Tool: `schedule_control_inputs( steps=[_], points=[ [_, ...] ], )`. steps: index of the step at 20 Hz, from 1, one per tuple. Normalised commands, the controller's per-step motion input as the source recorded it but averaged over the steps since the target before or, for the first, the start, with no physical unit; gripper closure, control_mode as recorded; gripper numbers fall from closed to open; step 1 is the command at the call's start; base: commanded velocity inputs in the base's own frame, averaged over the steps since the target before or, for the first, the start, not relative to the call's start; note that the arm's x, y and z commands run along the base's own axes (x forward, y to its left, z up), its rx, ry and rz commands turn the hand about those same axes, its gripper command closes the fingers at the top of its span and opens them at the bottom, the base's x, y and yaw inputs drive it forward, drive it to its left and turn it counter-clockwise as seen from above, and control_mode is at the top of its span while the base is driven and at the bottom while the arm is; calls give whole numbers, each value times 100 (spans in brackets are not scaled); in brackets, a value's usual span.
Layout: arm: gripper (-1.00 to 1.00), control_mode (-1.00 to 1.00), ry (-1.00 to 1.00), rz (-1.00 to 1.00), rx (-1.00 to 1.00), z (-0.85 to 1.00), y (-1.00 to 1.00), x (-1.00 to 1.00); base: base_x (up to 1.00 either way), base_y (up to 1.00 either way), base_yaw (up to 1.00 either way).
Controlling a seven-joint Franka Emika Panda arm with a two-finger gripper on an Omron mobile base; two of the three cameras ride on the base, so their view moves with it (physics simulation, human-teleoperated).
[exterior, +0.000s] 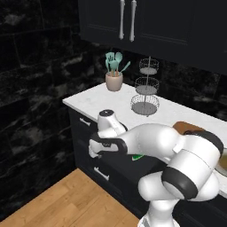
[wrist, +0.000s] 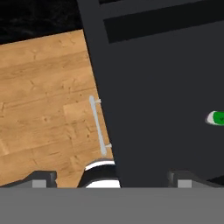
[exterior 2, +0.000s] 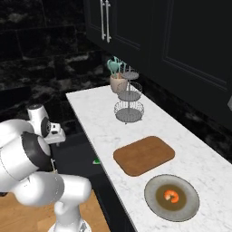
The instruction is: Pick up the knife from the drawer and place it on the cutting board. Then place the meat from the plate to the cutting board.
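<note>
- Two-finger claw (wrist: 112,178) points down over the wide, deep black drawer (wrist: 162,100), which is pulled out. Dark tips sit far apart at the bottom of the hand view, nothing between them: open, empty.
- Left tip is over the wooden floor (wrist: 43,100), right tip over the drawer's dark interior. The flat dark drawer front and its slim silver bar handle (wrist: 98,126) run between them.
- Small knife with bright green handle (wrist: 216,117) lies inside the drawer, well off to the right of the claw in the hand view; only the handle end is in frame, blade not seen. The base views show a green patch in the open drawer below the surface's front edge (exterior 2: 96,160).
- White marble surface (exterior 2: 99,118) carries the rest.
- Brown wooden rectangular cutting board (exterior 2: 143,155) lies near the front edge, bare.
- Round olive-brown plate with paler rim (exterior 2: 158,204) sits just beside the board; small orange-red meat lump (exterior 2: 171,195) at its middle.
- Tiered wire basket stand (exterior 2: 129,102) stands beyond the board.
- Beige pot of teal long-handled utensils (exterior: 114,75) is at the far back corner.
</note>
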Motion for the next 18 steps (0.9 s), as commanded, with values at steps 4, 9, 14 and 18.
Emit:
schedule_control_inputs(
  steps=[4, 9, 14, 18],
  points=[
    [-100, -100, 0, 4, 0, -52, 0, 0, 0, 0, 0],
    [-100, -100, 0, 2, 0, -36, 0, 0, 0, 0, 0],
    [-100, -100, -5, 0, 0, -37, 0, 2, 0, 0, 0],
    [-100, -100, -2, 0, 0, -43, 0, 0, 0, 0, 0]
  ],
)
